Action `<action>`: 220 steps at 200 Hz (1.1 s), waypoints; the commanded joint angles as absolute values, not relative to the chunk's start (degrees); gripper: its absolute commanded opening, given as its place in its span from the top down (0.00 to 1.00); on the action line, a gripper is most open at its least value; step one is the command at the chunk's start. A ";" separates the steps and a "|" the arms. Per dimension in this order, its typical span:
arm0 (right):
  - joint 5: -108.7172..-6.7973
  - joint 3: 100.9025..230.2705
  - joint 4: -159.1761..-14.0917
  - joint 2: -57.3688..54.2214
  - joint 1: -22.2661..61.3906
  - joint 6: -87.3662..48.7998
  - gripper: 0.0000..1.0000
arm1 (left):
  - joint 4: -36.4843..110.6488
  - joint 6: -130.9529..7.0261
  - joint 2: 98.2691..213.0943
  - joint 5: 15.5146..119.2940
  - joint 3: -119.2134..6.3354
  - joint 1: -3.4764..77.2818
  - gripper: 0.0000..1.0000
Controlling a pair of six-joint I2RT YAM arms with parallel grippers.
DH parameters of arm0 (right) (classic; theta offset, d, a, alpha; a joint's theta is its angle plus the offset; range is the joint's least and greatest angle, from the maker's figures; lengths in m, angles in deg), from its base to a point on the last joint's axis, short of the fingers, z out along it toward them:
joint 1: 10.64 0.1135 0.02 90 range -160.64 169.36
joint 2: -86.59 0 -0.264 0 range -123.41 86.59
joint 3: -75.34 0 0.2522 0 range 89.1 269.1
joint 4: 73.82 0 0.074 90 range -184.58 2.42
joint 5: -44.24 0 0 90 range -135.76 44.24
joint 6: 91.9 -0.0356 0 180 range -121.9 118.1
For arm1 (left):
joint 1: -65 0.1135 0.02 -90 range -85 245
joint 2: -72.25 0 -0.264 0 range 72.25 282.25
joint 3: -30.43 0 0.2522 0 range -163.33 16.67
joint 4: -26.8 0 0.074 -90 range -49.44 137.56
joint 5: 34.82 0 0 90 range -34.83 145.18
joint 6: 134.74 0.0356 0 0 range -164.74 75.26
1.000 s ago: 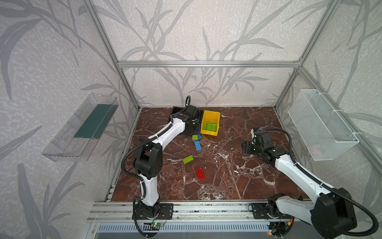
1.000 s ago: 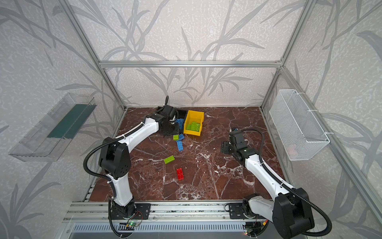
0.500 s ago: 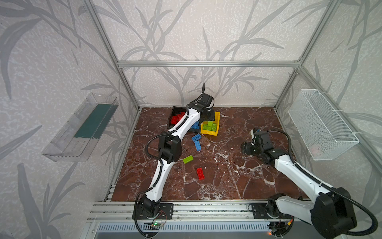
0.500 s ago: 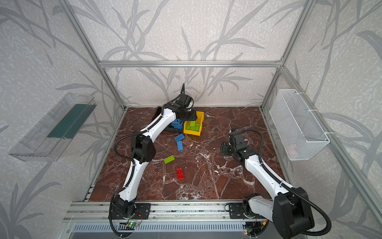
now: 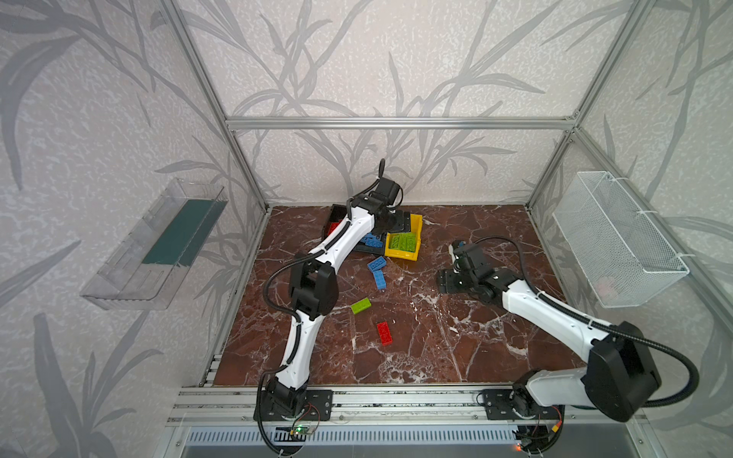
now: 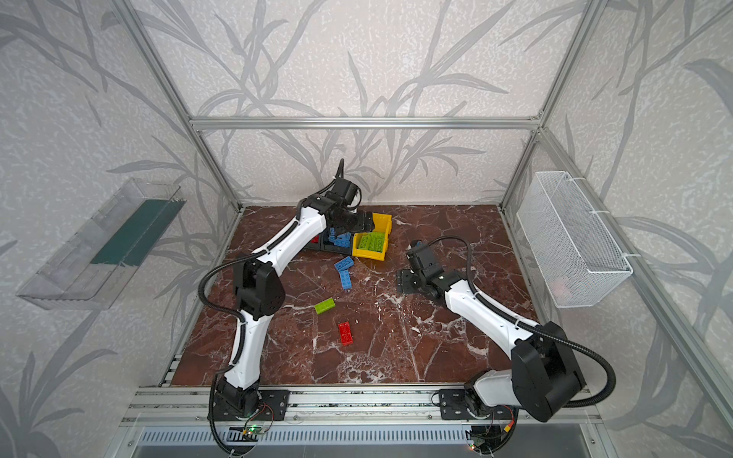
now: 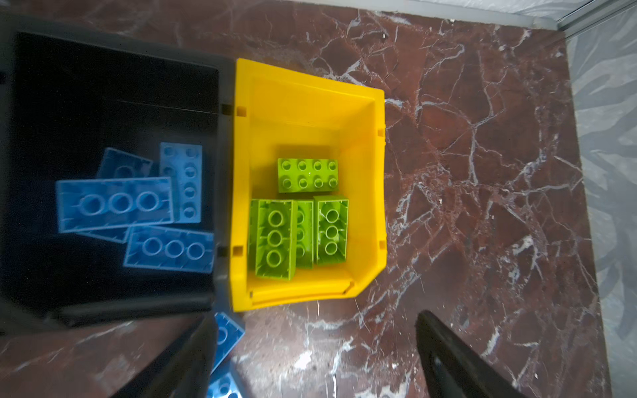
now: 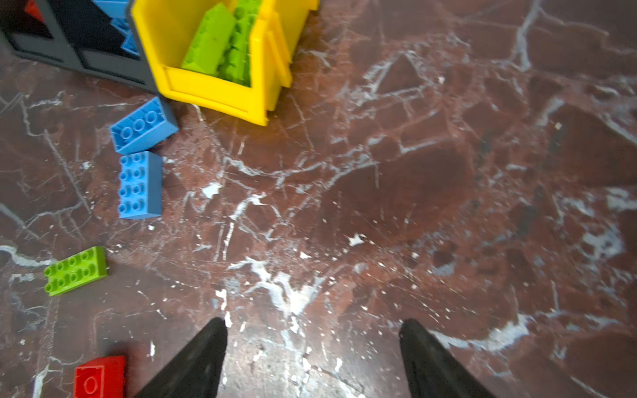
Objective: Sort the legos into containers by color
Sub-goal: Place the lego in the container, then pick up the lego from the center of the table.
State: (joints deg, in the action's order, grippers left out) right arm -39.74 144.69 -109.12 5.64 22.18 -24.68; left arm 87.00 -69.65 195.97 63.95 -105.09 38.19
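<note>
The yellow bin [image 5: 400, 257] [image 7: 300, 103] holds several green legos [image 7: 306, 174]. The black bin [image 7: 138, 306] beside it holds several blue legos [image 7: 113, 203]. A second black bin [image 5: 337, 208] at the far left holds red ones. Loose on the floor lie two blue bricks [image 5: 377, 263] [image 8: 139, 186], a green brick [image 5: 361, 306] [image 8: 76, 270] and a red brick [image 5: 384, 333] [image 8: 100, 377]. My left gripper [image 5: 398, 223] [image 7: 315, 317] hangs open and empty above the bins. My right gripper [image 5: 446, 281] [image 8: 312, 322] is open and empty, low over bare floor to the right of the loose bricks.
A white wire mesh basket [image 5: 618, 242] hangs on the right wall and a clear plastic tray [image 5: 158, 246] on the left wall. Aluminium frame posts stand at the corners of the marble floor [image 5: 456, 337], with a rail along its front edge.
The left arm has risen and swung from the black bins toward the yellow bin, and its jaws have opened. The right arm moved to the left with its jaws slightly wider.
</note>
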 commanded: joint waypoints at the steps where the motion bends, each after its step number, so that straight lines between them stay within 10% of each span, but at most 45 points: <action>1: -36.56 150.53 -111.83 0.65 26.73 -25.11 0.19 | 81.33 -68.80 185.23 60.26 -96.72 39.53 0.10; 100: -40.07 188.17 -122.67 -37.55 35.64 -26.86 0.26 | 70.84 -72.58 146.09 57.03 -52.00 51.58 0.10; 220: -39.54 202.55 -135.76 -49.35 38.46 -31.57 0.37 | 71.04 -72.63 134.78 60.25 -39.36 57.44 0.09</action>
